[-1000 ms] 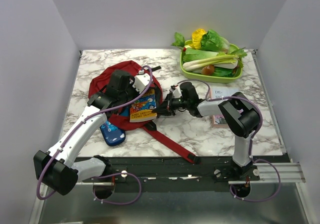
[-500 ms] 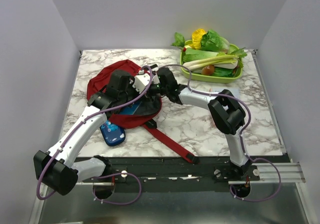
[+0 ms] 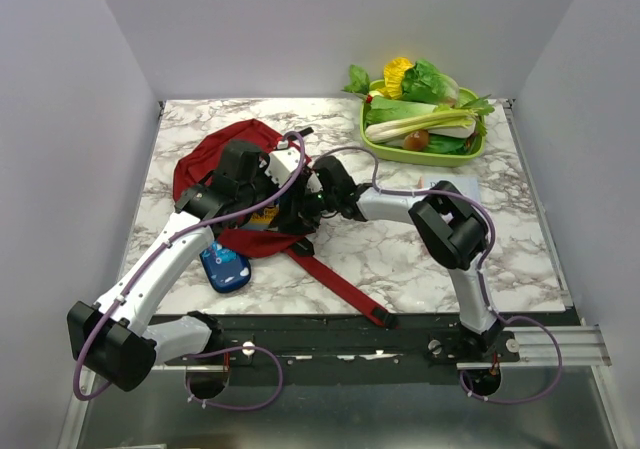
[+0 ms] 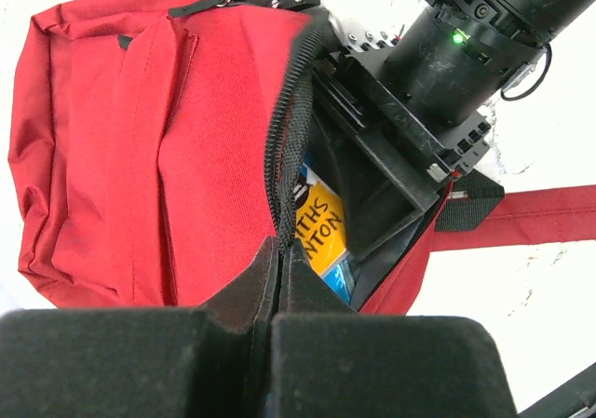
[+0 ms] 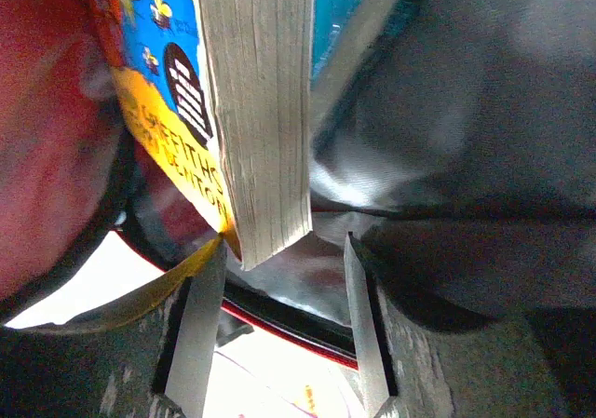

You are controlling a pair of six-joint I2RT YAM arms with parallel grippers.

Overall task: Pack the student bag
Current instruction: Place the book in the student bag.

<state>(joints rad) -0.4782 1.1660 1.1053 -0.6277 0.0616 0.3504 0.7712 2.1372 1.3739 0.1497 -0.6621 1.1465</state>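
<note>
The student bag (image 3: 205, 159) lies at the left of the table, dark red, its mouth turned toward the right arm. My left gripper (image 4: 282, 248) is shut on the zip edge of the bag (image 4: 112, 157) and holds the mouth up. My right gripper (image 5: 284, 246) is inside the mouth against the grey lining, its fingers apart. A blue and yellow book (image 5: 251, 111) stands just ahead of them, its lower corner between the fingertips, with a gap to the right-hand finger. In the left wrist view the book (image 4: 321, 232) shows inside the bag beside the right gripper's black body (image 4: 410, 129).
A blue patterned pencil case (image 3: 224, 266) lies by the bag's near side. A long red strap (image 3: 340, 284) runs toward the table's front edge. A green tray (image 3: 472, 149) of vegetables stands at the back right. A white booklet (image 3: 438, 183) lies partly behind the right arm.
The right arm carried the book from over the bag into its mouth, then its jaws opened off the book. The left gripper has kept its hold on the zip edge.
</note>
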